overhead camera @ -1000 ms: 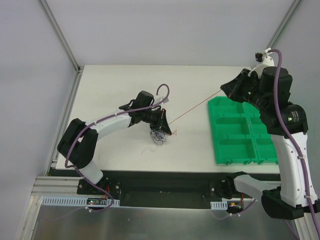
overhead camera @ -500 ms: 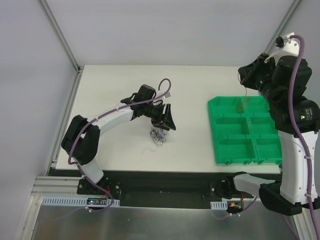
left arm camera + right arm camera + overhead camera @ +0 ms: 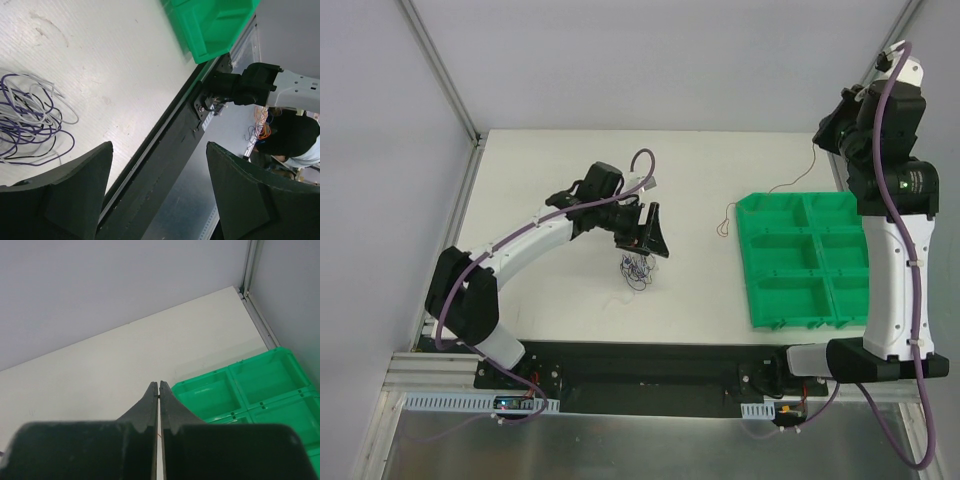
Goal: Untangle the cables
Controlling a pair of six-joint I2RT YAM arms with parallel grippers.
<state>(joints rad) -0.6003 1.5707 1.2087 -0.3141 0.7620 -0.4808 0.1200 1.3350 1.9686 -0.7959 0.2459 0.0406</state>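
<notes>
White tabletop (image 3: 550,190), we find a small cable knot (image 3: 638,270) of purple, black and whitish wire near centre, left gripper (image 3: 648,240) just above it at 12 o'clock, jaws spread wide and empty, green tray (image 3: 756,262) at 3 o'clock, red-orange strand (image 3: 790,184) trailing from the table past the tray's far corner, right gripper (image 3: 823,135) high at 2 o'clock, fingers pinched on that strand.

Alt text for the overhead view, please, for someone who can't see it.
The raised right gripper pinches a thin red wire that trails down to the table beside a green tray. The left gripper hangs open near a small wire tangle.
</notes>
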